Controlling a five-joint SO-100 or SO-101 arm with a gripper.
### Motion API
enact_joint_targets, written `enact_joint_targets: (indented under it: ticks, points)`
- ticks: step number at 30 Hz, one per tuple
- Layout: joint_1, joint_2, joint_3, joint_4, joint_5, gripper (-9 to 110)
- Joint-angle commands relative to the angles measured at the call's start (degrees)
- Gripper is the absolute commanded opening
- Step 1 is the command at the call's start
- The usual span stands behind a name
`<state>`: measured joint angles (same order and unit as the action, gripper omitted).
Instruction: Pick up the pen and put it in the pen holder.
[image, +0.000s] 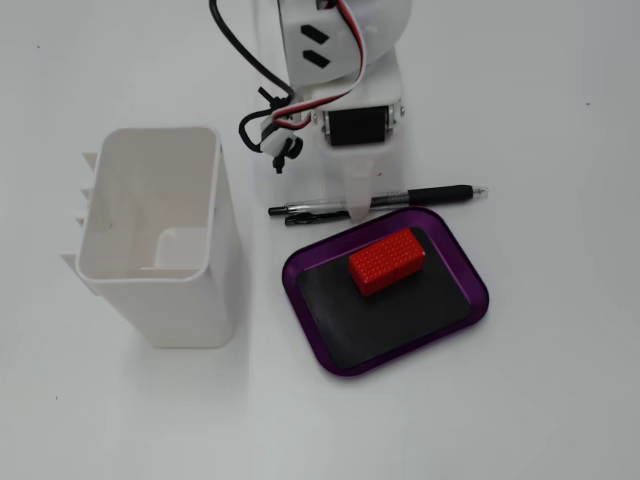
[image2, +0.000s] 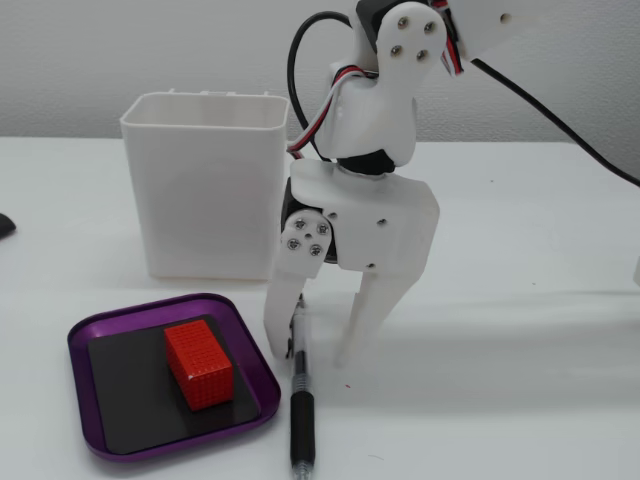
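1. In the fixed view from above, I see the pen lying flat on the white table, running left to right, its black grip and tip toward the right. It sits just beside the far edge of the purple tray, apart from it or barely so; I cannot tell which.
2. In that view the gripper comes down from the top, and one white finger crosses the pen's clear barrel. The jaw spread is hidden from this angle.
3. The white pen holder stands to the left of the tray, its mouth open toward the camera; I see only its bare inner walls. A red block lies on the tray's black mat.
4. In the low fixed view, the gripper is spread apart, one finger on each side of the pen, straddling its barrel. The left fingertip stands just beside the barrel; the right one is clearly off it. Nothing is grasped.
5. Here the pen lies on the table pointing toward the camera, just right of the tray with the red block. The pen holder stands upright behind them, well apart from the pen.
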<state>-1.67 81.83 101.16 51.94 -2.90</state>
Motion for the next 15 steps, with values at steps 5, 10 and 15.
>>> enact_joint_targets:
  ticks: [5,10,15]
  points:
    - [0.09,0.0,-1.05,-0.18,-1.76,6]
    - [0.09,0.0,-0.53,-0.18,-1.76,-1]
    - [-0.35,1.05,-0.35,0.79,-1.85,-1]
